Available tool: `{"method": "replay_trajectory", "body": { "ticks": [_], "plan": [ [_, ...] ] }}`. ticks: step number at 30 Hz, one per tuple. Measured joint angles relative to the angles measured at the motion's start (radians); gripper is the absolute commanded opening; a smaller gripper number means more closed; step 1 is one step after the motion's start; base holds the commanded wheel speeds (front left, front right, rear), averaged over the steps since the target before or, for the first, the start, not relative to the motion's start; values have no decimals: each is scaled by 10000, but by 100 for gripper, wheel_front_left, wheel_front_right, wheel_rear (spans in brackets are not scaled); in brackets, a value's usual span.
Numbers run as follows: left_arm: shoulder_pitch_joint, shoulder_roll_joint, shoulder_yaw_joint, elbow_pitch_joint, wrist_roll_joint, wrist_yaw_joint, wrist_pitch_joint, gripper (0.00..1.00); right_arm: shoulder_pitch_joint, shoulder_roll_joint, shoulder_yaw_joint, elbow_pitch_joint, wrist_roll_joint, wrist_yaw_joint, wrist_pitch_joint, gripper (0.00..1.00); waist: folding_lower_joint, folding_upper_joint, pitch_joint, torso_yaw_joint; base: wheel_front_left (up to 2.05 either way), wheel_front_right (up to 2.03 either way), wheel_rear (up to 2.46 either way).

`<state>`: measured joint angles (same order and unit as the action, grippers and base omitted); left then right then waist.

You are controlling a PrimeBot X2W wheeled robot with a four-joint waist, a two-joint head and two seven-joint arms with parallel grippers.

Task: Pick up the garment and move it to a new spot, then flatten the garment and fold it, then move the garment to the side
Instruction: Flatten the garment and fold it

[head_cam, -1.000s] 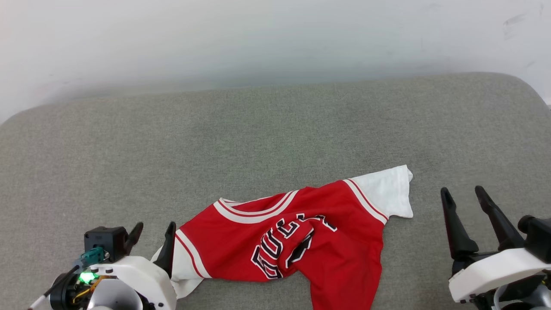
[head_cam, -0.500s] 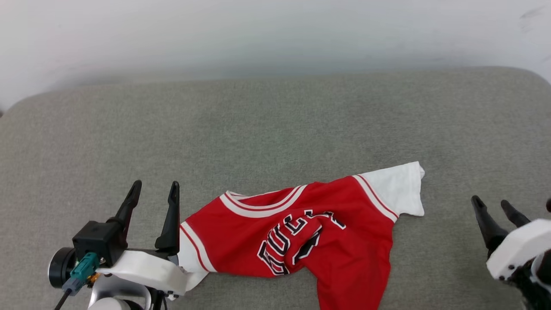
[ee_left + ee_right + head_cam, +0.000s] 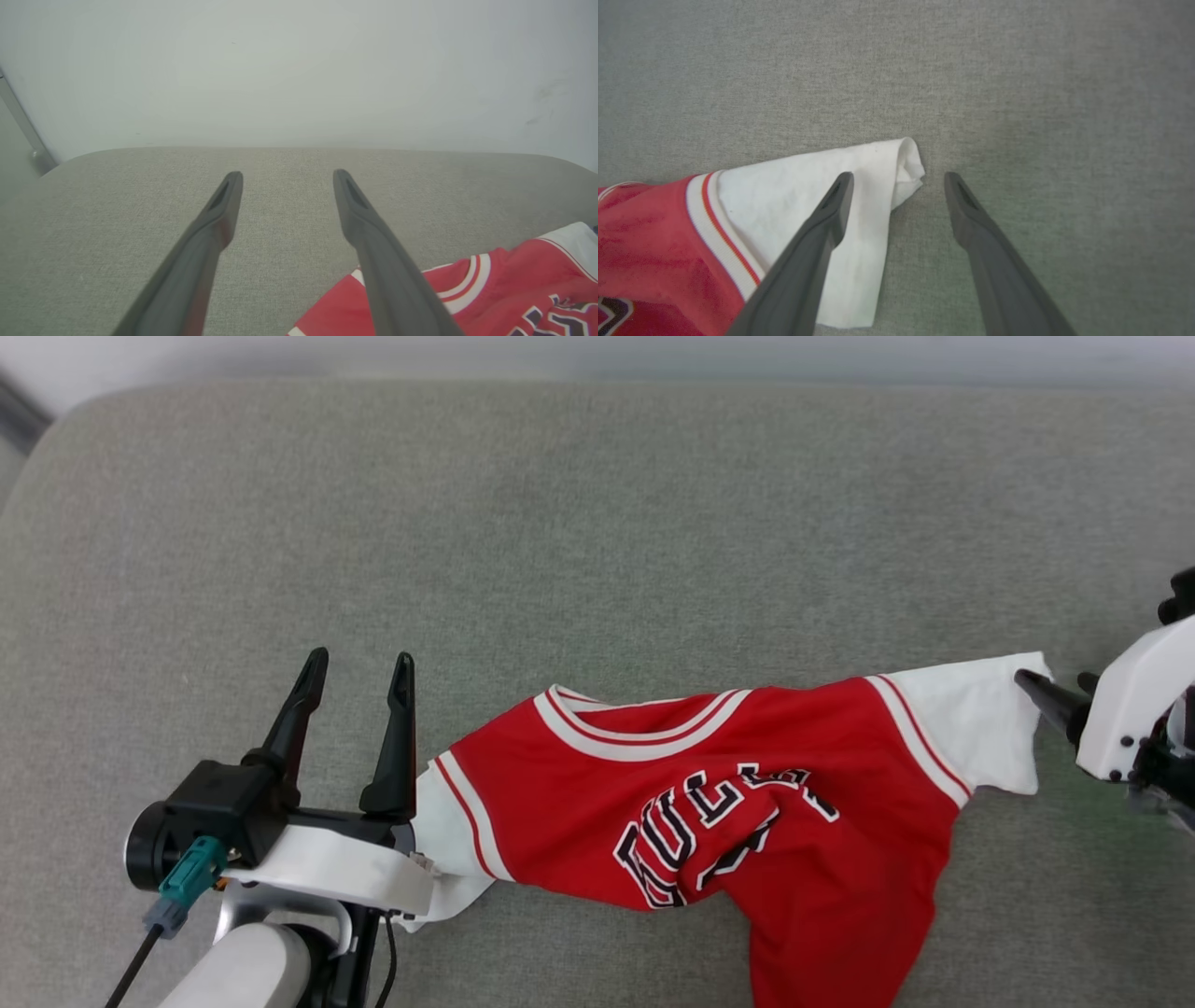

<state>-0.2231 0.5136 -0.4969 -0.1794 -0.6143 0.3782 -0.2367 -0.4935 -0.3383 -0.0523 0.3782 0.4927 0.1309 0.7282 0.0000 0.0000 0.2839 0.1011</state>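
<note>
Lying crumpled on the grey fabric-covered worktop [image 3: 597,523], the red jersey-style garment with white sleeves [image 3: 747,756] sat between the left gripper [image 3: 361,656] and right gripper [image 3: 899,176], both with fingers spread wide, gripping nothing.

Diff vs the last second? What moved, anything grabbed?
The head camera tilted down, so the whole view shifted. The right gripper closed in on the garment at its white sleeve, open, one finger over it, nothing gripped. The left gripper reached forward beside the other sleeve, open. The garment kept its crumpled lay on the grey cushion.
</note>
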Motion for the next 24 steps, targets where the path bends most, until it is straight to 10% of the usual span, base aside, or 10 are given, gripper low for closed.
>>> {"method": "replay_trajectory", "body": {
  "ticks": [10, 11, 13, 24],
  "plan": [
    [-299, -247, -50, 477, -48, -259, -86, 100, -1106, -351, 723, 1229, 362, -2, 1386, 100, 0, 0, 779, 453, 0, 0, 0],
    [-298, -257, -52, 539, -56, -259, -86, 100, -1158, -368, 752, 1300, 389, -2, 1488, 50, -1, 0, 773, 458, 0, 0, 0],
    [-296, -259, -84, 639, -127, -270, -21, 100, -1187, -372, 802, 1388, 487, -2, 1597, 0, -1, 0, 740, 457, 0, 0, 0],
    [-66, 796, -249, 1053, -1198, -1028, 2090, 100, -1136, -107, 1160, 1200, 533, 0, 821, 0, 0, 0, 20, 119, 0, 0, 0]
  ]
}}
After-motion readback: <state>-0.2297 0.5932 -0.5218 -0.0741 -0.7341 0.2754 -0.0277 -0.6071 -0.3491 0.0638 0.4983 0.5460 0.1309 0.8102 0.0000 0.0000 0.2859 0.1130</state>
